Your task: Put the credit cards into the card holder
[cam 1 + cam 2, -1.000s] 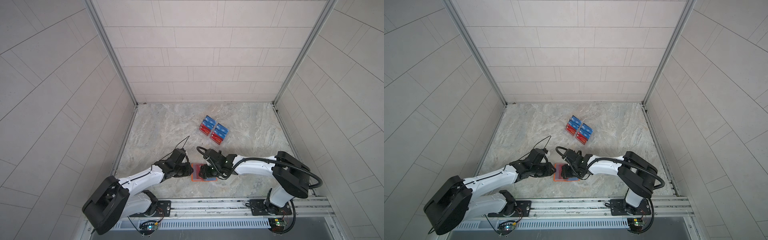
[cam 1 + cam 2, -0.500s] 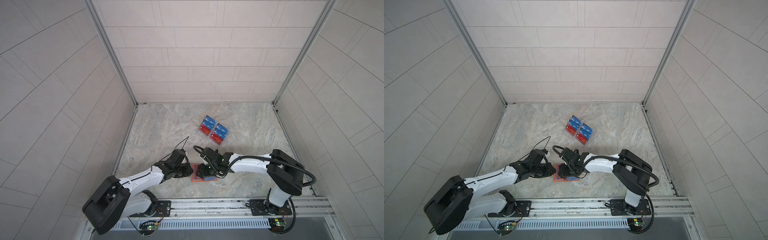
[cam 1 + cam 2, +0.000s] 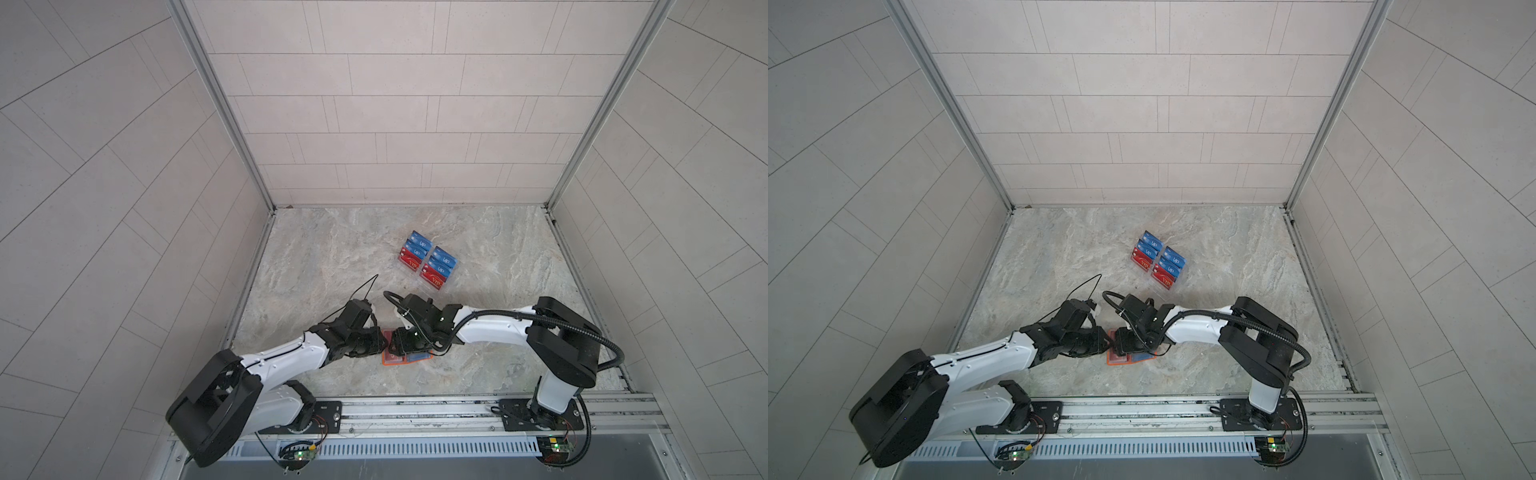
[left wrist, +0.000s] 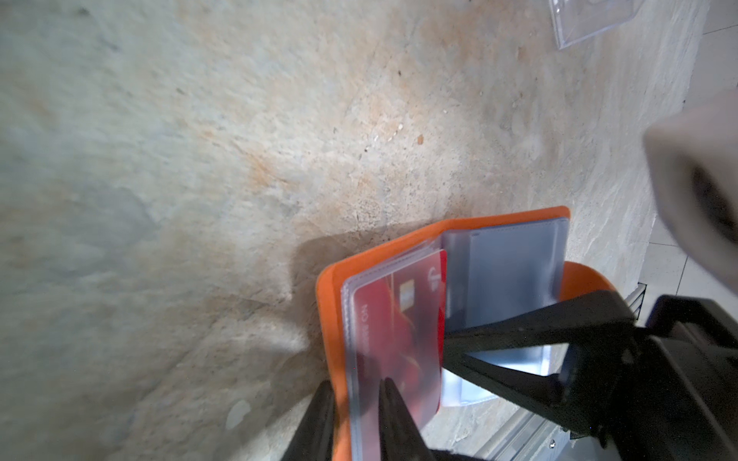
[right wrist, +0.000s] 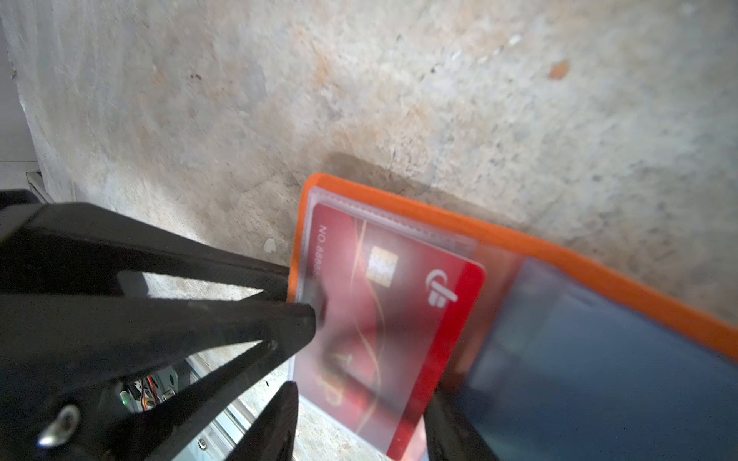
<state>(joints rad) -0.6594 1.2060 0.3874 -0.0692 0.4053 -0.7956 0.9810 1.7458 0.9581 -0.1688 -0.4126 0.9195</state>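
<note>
Near the front edge of the bench [image 3: 332, 257], the orange card holder [image 3: 392, 361] lies open between the arms. The left gripper [image 4: 354, 389], jaws narrow, pinches the outer edge of one leaf, cover and clear sleeve together. The right gripper [image 5: 361, 395] stands about half open astride a red card [image 5: 383, 303] lying mostly inside that sleeve; I cannot tell whether it grips the card. A blue card [image 5: 599, 379] fills the other leaf. Farther back, well apart, more credit cards [image 3: 444, 260] sit in a clear stand [image 4: 591, 20].

Both arms low, inward; left claw [image 4: 356, 417] pinched narrow, right claw [image 5: 361, 425] clamped wider
</note>
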